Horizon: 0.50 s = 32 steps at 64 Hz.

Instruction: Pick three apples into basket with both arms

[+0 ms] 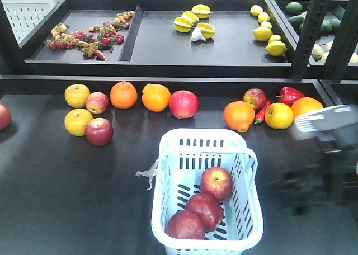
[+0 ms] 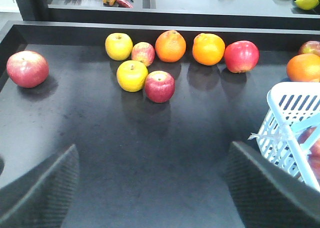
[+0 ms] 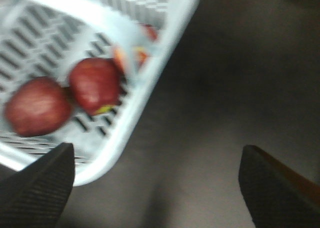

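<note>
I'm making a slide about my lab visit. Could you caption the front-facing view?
Three red apples lie in the pale blue basket, while other fruit lines the dark shelf behind.

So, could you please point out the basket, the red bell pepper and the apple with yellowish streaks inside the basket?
basket (image 1: 166, 154): front-facing view, on its left rim.
red bell pepper (image 1: 289, 94): front-facing view, on the middle of its body.
apple with yellowish streaks (image 1: 216, 183): front-facing view, on its upper face, near the stem.
</note>
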{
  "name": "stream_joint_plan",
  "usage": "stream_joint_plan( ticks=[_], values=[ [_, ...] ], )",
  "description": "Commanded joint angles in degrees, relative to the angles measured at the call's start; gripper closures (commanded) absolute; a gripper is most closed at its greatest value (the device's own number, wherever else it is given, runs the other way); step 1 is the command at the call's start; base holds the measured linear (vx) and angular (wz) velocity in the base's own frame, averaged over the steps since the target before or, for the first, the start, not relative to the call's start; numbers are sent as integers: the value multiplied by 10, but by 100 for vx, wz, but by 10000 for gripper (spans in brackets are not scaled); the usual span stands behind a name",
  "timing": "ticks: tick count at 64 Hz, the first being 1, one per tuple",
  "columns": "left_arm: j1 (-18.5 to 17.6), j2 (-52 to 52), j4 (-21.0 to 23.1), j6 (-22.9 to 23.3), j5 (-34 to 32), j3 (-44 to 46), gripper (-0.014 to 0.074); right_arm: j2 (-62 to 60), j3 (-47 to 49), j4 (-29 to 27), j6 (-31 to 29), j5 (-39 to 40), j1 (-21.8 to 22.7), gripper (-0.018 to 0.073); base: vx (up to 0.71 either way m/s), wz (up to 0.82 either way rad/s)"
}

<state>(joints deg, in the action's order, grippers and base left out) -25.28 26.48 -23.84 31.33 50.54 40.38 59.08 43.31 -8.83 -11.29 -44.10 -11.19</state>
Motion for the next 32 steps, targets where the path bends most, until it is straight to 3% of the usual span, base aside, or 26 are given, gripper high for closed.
stream_joint_plan(
  ticks=[1,10,32],
  values=[
    [1,5,-11,3,-31,13,27,-56,14,29,3,-12,66,-64,0,0],
    [1,5,-11,3,-31,13,27,-135,14,28,19,-23,120,-57,0,0],
    [1,5,-11,3,-31,13,27,-273,14,62,31,-93,124,-33,0,0]
  ],
)
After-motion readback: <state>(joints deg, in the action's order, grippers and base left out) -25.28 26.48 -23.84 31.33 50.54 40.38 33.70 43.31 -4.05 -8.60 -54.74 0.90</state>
